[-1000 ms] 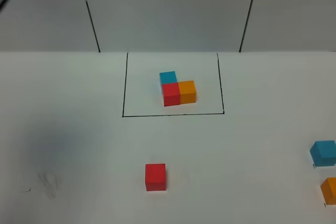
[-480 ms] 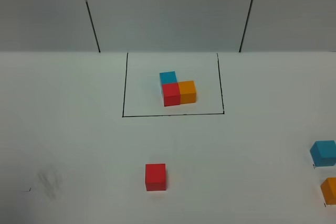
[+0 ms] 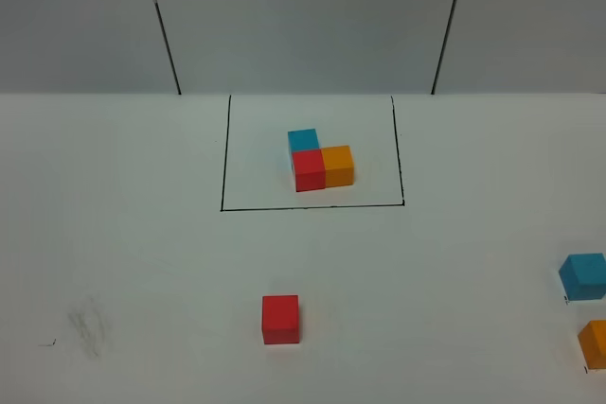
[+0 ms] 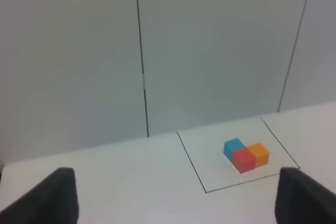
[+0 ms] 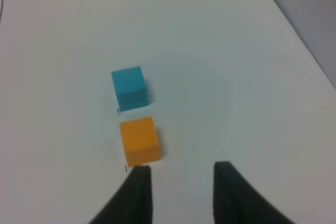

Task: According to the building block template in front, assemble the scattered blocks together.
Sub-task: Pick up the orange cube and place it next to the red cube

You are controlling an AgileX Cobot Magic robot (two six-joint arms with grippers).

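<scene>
The building block template [image 3: 320,166] is an L of light blue, red and orange cubes inside a thin black outline [image 3: 223,153] at the table's middle back; it also shows in the left wrist view [image 4: 247,156]. The scattered blocks lie apart: a red cube [image 3: 280,319] at the front middle, a light blue cube [image 3: 584,276] and an orange cube [image 3: 597,344] at the right. My left gripper [image 4: 178,203] is open wide and empty, high above the table. My right gripper [image 5: 181,182] is open and empty, just short of the orange cube [image 5: 138,141], with the light blue cube [image 5: 129,87] beyond it. Neither gripper shows in the exterior view.
The white table [image 3: 142,262] has a faint grey smudge [image 3: 87,328] at the front left. A grey panelled wall [image 3: 303,16] stands behind the table. The table's right edge [image 5: 294,24] runs well away from the light blue and orange cubes.
A dark shape at the top left corner and a soft shadow on the table's left have gone. The cubes and the template have not moved.
</scene>
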